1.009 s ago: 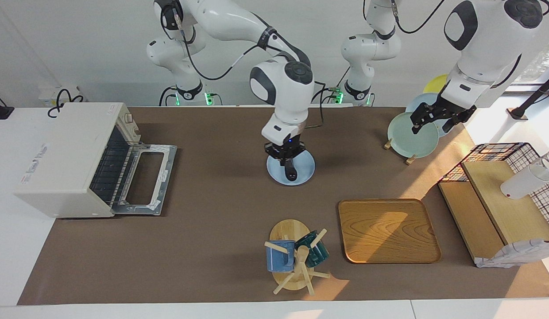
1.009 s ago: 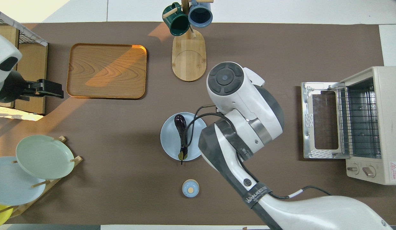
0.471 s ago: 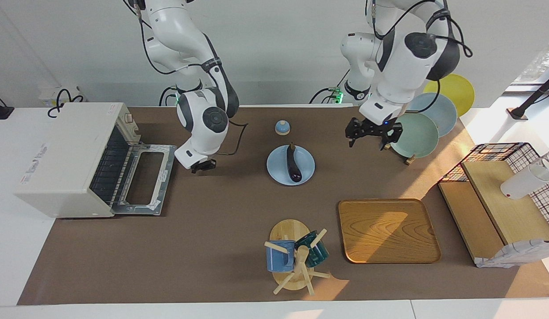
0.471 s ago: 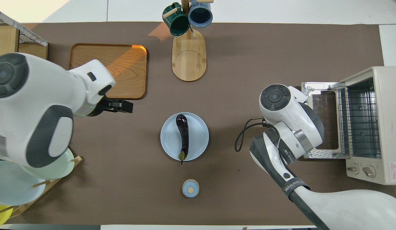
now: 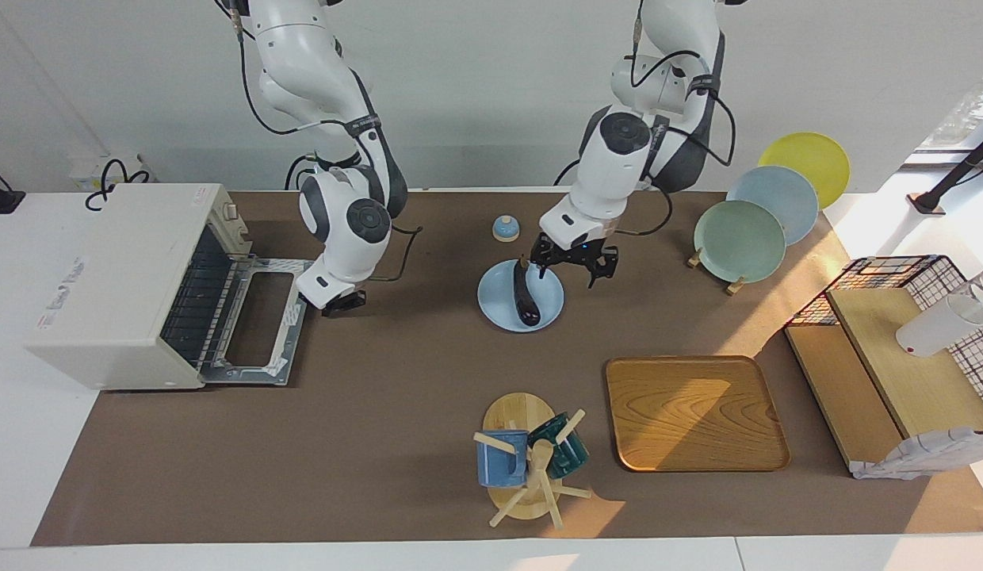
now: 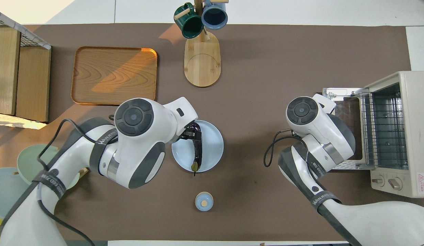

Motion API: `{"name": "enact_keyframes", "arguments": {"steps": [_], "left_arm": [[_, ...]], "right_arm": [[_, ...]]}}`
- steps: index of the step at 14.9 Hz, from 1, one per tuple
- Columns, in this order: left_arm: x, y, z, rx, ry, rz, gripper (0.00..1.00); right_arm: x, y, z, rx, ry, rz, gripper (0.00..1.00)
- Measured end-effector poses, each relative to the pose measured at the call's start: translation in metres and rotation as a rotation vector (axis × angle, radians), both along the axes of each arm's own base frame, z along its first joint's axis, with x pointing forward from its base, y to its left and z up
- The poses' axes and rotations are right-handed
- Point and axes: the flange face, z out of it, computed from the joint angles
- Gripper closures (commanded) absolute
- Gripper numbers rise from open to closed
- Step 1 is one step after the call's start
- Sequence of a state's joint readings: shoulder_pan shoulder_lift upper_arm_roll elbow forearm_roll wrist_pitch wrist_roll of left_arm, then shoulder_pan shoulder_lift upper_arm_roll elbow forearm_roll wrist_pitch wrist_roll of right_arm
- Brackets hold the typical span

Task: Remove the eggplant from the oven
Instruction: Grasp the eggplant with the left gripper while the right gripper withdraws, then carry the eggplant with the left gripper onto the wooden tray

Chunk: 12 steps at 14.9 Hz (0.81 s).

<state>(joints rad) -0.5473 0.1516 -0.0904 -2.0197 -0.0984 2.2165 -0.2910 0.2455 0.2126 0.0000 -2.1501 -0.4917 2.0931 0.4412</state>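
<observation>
With the eggplant already out of the oven and on its plate, the left gripper has swung over the plate, fingers apart, while the right gripper, fingers unreadable, waits by the oven door.

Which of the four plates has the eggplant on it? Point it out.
The pale blue plate lying flat mid-table, apart from the others, carries the eggplant. The green, blue and yellow plates stand bare in the rack.

The eggplant lies on a blue plate; the left tool hangs over that plate, fingers spread.
</observation>
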Motion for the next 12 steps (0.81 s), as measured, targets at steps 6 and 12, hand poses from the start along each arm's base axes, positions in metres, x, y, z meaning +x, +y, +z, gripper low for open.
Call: {"name": "enact_keyframes", "arguments": {"steps": [6, 12], "left_arm": [[-0.014, -0.039, -0.062, -0.012, 0.032, 0.107, 0.0], [-0.016, -0.039, -0.074, -0.012, 0.043, 0.235, 0.07]], "right_arm": [[0.004, -0.026, -0.004, 0.005, 0.01, 0.054, 1.0], [0.007, -0.023, 0.024, -0.012, 0.084, 0.179, 1.0]]}}
